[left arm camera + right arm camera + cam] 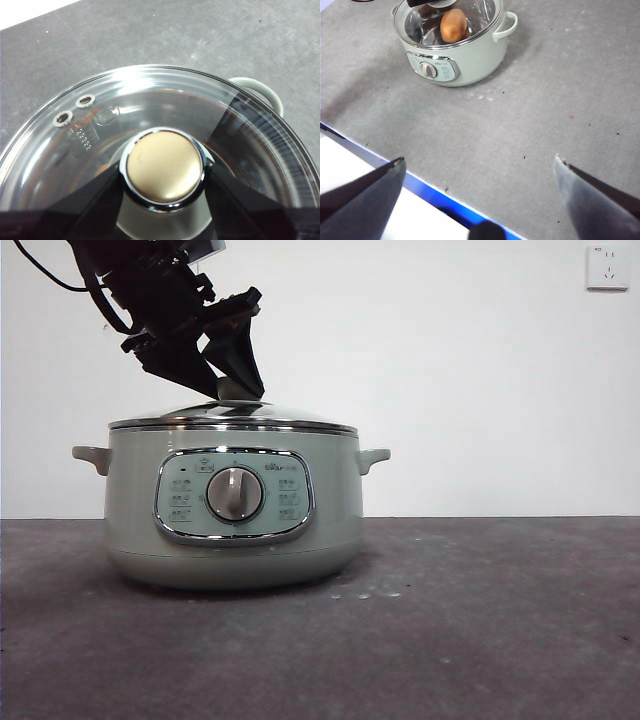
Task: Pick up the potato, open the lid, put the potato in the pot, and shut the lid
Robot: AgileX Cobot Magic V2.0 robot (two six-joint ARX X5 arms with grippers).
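Front view: the pot [232, 505] stands on the grey table [480, 640], its dial [235, 494] facing the camera. The lid [232, 420] sits flat on the pot's rim. A dark arm comes down from above the pot's left side, and the left gripper [237, 392] meets the knob [238, 393] at the lid's centre. The knob is mostly hidden behind the jaws. A wall socket [607, 266] is high on the wall, well to the right of the pot.

Left wrist view: the left gripper [164, 172] has one jaw on each side of the knob [164, 166], both touching its chrome ring, so it is clamped on the lid [150, 105]. Two vent holes [74, 110] lie in the glass near the rim. One pot handle [260, 90] shows past the lid's rim.

Right wrist view: the right gripper [480, 192] hangs well away from the pot [457, 57], jaws wide apart and holding nothing. The potato [453, 25] lies inside the pot, seen through the glass lid [447, 22].
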